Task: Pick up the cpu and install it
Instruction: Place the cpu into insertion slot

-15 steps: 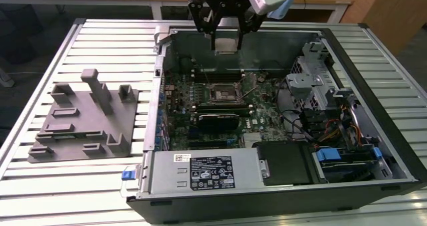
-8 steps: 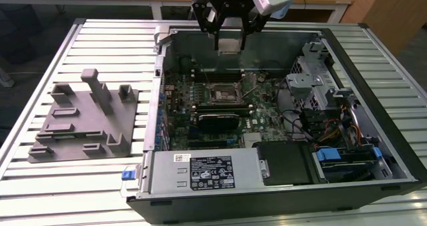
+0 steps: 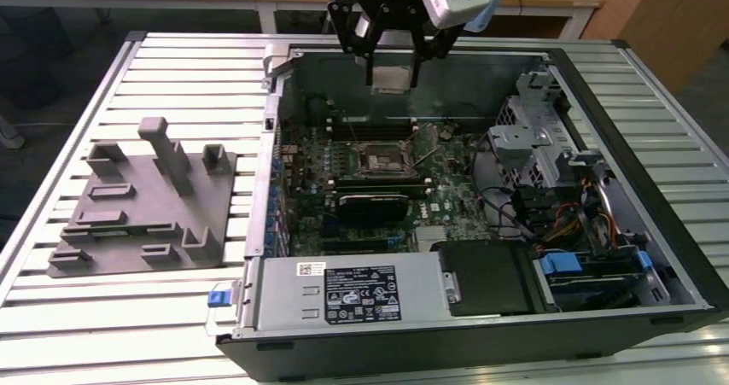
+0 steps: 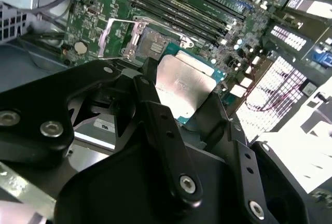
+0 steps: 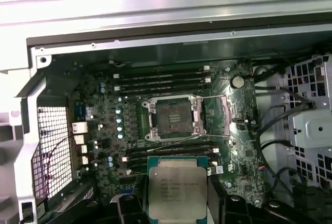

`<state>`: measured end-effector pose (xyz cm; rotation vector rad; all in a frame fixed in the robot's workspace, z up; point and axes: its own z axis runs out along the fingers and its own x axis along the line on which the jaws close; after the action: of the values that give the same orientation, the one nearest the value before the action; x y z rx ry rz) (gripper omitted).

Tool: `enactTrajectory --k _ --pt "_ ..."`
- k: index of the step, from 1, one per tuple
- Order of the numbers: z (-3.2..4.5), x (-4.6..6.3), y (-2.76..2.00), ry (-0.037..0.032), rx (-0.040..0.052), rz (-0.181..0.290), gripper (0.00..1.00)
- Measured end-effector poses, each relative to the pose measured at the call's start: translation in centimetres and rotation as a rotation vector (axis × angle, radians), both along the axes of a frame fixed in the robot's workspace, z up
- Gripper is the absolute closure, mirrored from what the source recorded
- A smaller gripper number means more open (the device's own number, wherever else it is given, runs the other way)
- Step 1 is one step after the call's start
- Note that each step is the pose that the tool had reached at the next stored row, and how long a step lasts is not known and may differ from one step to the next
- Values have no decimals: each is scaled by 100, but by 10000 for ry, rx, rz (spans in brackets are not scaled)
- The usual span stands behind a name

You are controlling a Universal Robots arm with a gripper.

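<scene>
**Held high, not yet seated**

My pincer (image 3: 393,72) pinches the cpu (image 5: 177,193) by its edges, above the open socket (image 5: 174,119) and well apart from it. I judge a tilted or misaligned descent could bend the socket contacts. I cannot make out the orientation marks or pins, and the chip's lower edge is cut off.

soft overhead light is washing the exterior view; the slatted table (image 3: 125,317) is shining pale while the case (image 3: 681,261) is shadowing its interior. in the second wrist view glare is blowing the mesh panel (image 4: 282,92) out to white, the cpu (image 4: 181,86) lid is gleaming, and the gripper (image 4: 185,102) near the lens is blurring. in the first wrist view the table is glaring beyond the dim motherboard (image 5: 104,105).
</scene>
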<state>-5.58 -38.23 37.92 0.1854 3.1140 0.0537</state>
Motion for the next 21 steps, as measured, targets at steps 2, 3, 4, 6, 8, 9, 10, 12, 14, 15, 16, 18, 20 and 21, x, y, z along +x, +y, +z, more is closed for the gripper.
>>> enactTrajectory --k 2,3,4,6,8,9,10,12,14,15,16,18,20,21 --pt "-1 0 2 -2 -17 -243 46" --pt "-2 0 4 -3 -26 -355 46" --pt "-3 0 5 -5 -30 -473 46" --pt "-5 0 5 -6 -41 -722 46" --pt "-5 0 6 -5 -50 -970 46" --pt "-6 0 6 -5 -53 -1098 46" --pt "-7 0 7 -6 -56 -1221 46" --pt "-8 0 7 -6 -64 -1466 46" --pt "-10 0 8 -6 -72 -1717 46" --pt "-11 0 8 -7 -78 -1835 46" --pt "-12 0 9 -7 -82 -1953 46" --pt "-13 0 10 -8 -93 -2189 46" --pt "-15 0 12 -9 -103 -2434 46" --pt "-15 0 13 -9 -110 -2568 46"
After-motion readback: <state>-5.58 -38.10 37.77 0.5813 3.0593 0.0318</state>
